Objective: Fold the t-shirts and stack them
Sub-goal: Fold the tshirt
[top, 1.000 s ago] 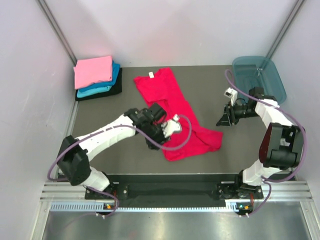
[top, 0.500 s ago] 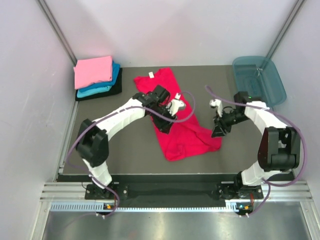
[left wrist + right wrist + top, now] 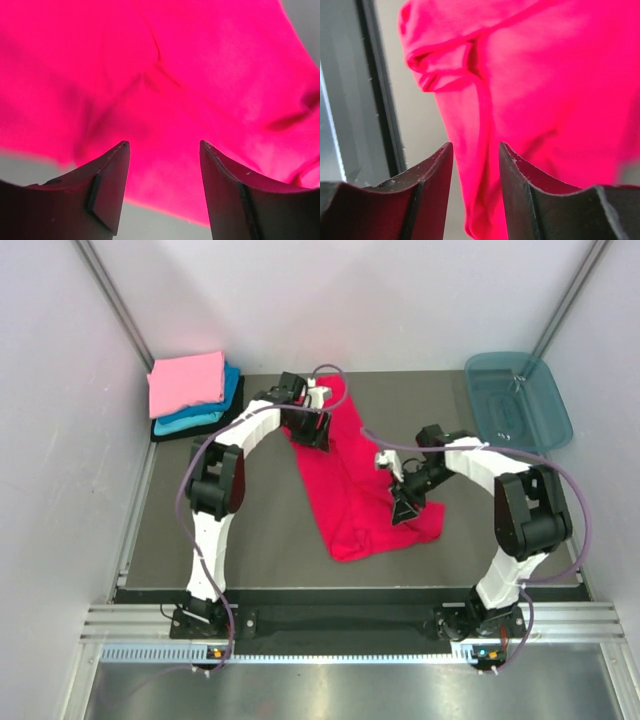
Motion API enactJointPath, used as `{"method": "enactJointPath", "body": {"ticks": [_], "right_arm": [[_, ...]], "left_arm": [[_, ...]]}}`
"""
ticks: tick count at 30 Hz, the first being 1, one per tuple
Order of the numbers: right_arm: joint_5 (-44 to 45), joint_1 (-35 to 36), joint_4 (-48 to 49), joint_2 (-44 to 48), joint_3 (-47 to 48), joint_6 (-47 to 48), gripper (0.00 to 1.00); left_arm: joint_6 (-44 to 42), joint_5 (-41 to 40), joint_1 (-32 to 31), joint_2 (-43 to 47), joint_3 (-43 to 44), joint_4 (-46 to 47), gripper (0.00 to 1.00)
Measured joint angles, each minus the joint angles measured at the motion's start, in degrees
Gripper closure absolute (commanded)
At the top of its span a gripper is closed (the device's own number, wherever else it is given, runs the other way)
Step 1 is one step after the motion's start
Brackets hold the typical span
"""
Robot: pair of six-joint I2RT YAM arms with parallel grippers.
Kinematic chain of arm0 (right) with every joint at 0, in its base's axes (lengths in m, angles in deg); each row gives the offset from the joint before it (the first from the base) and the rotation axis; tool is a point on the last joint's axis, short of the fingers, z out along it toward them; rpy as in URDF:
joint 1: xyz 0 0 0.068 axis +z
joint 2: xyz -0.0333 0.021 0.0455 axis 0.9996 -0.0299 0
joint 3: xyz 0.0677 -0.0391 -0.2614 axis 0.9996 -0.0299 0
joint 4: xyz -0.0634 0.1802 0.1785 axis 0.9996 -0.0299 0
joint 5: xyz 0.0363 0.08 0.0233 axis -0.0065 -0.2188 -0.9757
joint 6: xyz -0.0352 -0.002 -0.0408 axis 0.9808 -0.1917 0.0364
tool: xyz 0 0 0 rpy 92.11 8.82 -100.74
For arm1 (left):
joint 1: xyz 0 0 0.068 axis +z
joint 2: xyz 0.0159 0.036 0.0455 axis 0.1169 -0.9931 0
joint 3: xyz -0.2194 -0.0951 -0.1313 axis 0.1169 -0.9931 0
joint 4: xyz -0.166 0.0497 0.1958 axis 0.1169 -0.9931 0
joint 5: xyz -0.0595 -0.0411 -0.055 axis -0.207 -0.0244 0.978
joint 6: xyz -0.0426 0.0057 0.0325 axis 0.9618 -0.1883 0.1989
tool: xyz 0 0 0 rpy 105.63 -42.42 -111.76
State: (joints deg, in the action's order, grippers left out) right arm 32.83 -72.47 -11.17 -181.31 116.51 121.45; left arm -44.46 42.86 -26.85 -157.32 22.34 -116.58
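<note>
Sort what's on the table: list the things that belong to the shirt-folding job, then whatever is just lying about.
Part of the job:
- red t-shirt, spread out mid-table, not yet folded
- pink t-shirt, folded, top of the stack
- turquoise t-shirt, folded, beneath the pink
- black t-shirt, folded, bottom of the stack

Just lying about:
- teal plastic tub, far right corner

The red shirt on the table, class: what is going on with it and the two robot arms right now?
A red t-shirt lies loosely spread, not yet folded, in the middle of the table. The left gripper is over its far end and the right gripper over its near right edge. Both are open above the fabric, gripping nothing. At the far left, a pink shirt, a blue shirt and a black shirt already sit folded in a stack. A teal tub sits at the far right.
</note>
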Motion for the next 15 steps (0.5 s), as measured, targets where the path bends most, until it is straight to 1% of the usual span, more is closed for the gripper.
{"method": "enactJointPath", "body": {"ticks": [4,8,15], "right_arm": [[0.46,4.90,-2.27,-2.16,0.15,2.08,0.58],[1.42,6.95,-3.43,-2.58,0.13,3.06,0.57],[5.49,6.99,-2.40,-2.64,-1.11,3.30,0.57]], "left_arm": [[0.76,1.09,-0.28,-7.74,5.55,0.55,0.35],[1.31,1.44,0.13,-8.81,8.28,0.90,0.34],[1.68,1.57,0.59,-10.69,10.36,1.11,0.33]]}}
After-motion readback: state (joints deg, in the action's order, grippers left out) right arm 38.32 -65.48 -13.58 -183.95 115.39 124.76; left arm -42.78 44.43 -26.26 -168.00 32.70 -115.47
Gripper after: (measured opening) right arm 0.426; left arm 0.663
